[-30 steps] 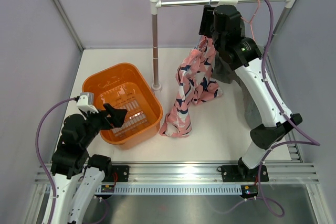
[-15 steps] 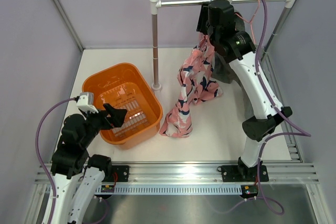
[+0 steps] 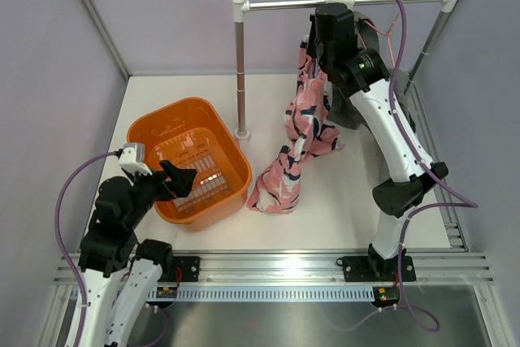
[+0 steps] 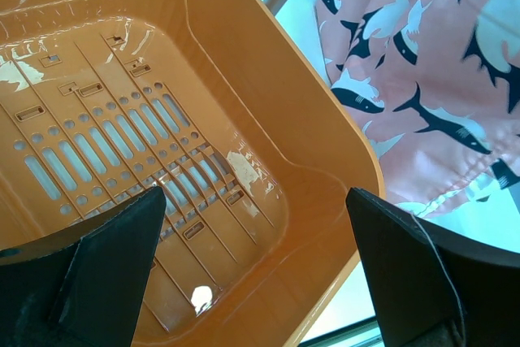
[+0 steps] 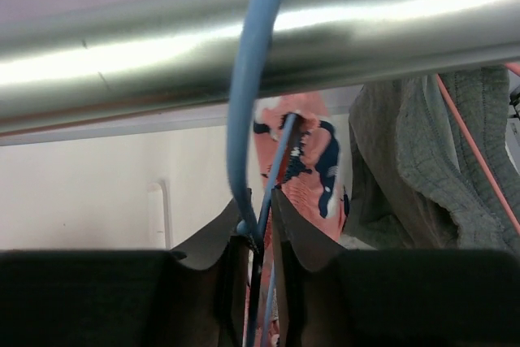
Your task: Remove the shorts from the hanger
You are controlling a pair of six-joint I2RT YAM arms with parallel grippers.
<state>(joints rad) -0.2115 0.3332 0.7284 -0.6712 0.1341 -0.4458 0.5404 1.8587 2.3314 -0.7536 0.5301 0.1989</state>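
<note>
The pink shark-print shorts (image 3: pixel 302 123) hang from a blue hanger (image 5: pixel 248 103) whose hook loops over the metal rail (image 5: pixel 366 30). Their lower end lies bunched on the table (image 3: pixel 275 191). My right gripper (image 3: pixel 315 38) is up at the rail, shut on the blue hanger's neck just under the hook (image 5: pixel 262 209). In the right wrist view the shorts (image 5: pixel 305 164) show behind the fingers. My left gripper (image 3: pixel 180 180) hovers open over the orange basket (image 3: pixel 175 107), nothing between its fingers (image 4: pixel 256 197). The shorts (image 4: pixel 439 79) lie beside the basket's rim (image 4: pixel 325 119).
A grey quilted garment (image 5: pixel 422 168) hangs on the same rail to the right, on a thin orange hanger (image 5: pixel 475 156). The rail's left post (image 3: pixel 240 71) stands between basket and shorts. Side walls enclose the table.
My right gripper dipped slightly and moved sideways at the rail and closed on the blue hanger. The shorts shifted slightly with it. The left arm stayed still.
</note>
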